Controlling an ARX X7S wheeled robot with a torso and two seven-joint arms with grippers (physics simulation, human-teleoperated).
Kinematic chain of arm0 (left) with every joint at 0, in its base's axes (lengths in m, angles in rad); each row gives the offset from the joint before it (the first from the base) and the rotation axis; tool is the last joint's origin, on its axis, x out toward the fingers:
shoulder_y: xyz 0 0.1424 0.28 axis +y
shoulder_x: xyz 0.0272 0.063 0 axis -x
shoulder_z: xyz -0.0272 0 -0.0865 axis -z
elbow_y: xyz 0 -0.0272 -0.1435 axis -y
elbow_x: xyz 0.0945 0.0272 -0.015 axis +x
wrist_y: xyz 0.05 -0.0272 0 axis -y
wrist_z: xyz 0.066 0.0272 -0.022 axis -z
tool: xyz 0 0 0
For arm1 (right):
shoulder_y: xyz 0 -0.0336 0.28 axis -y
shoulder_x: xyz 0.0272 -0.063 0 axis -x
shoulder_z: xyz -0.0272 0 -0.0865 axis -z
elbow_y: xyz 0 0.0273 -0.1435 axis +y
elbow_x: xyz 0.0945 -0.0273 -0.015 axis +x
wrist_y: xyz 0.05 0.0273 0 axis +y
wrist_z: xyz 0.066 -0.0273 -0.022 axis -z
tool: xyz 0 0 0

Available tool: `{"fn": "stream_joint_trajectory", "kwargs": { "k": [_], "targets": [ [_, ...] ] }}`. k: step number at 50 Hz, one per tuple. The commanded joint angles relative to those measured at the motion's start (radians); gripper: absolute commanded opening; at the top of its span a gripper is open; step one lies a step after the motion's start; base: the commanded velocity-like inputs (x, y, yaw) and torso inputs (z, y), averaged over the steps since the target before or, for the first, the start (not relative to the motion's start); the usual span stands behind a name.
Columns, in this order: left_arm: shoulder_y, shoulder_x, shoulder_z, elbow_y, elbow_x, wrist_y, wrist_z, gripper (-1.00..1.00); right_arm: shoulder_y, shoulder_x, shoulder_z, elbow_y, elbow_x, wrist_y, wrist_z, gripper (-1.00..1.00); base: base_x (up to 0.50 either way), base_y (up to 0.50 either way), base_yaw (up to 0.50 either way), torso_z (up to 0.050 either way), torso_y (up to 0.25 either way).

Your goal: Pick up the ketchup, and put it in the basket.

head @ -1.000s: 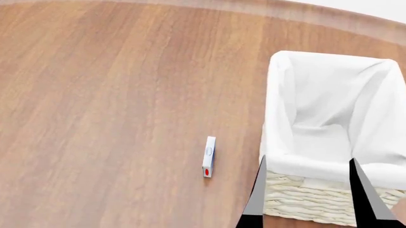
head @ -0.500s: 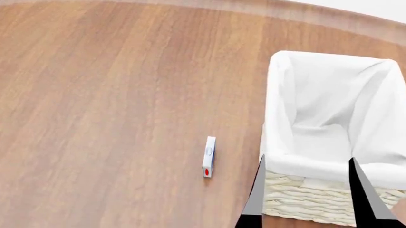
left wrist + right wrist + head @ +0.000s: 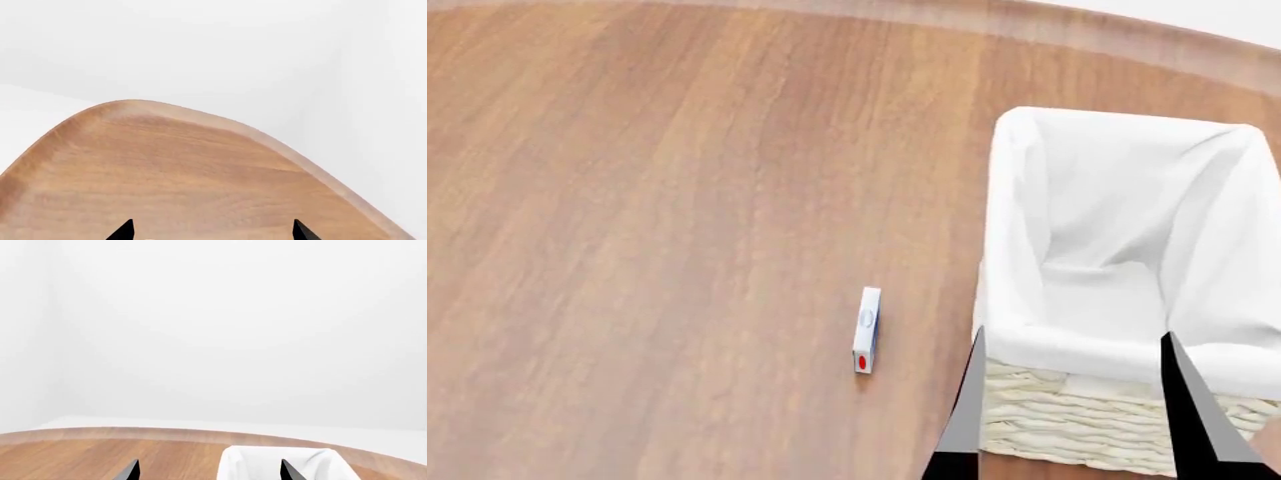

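The ketchup is out of view in every frame. The basket (image 3: pixel 1054 415), cream wicker with a white cloth liner, stands at the right of the wooden table (image 3: pixel 667 220) and holds nothing that I can see. My right gripper (image 3: pixel 1081 425) hovers open over the basket's near end, its two dark fingers (image 3: pixel 966 420) spread wide. The right wrist view shows the same gripper (image 3: pixel 210 472) open, with the basket (image 3: pixel 267 462) just ahead. My left gripper (image 3: pixel 213 232) is open above bare wood, nothing between its fingers; the head view does not show it.
A small white box (image 3: pixel 866 329) with a red dot lies flat on the table left of the basket. The table's rounded far edge (image 3: pixel 220 122) shows in the left wrist view, with white wall beyond.
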Motion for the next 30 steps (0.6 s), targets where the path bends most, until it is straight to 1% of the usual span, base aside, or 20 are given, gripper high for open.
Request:
{"fn": "stream_joint_trajectory", "kwargs": {
  "k": [1, 30],
  "targets": [
    [-0.009, 0.0, 0.002, -0.041, -0.024, 0.006, 0.002, 1.0, 0.0, 0.005, -0.005, 0.003, 0.0, -0.005, 0.004, 1.0, 0.0, 0.0, 0.0, 0.0, 0.0],
    [0.002, 0.006, -0.01, -0.077, -0.051, 0.021, -0.025, 1.0, 0.003, 0.016, -0.015, 0.005, 0.005, -0.012, 0.017, 1.0, 0.0, 0.0, 0.0, 0.0, 0.0]
  ]
}}
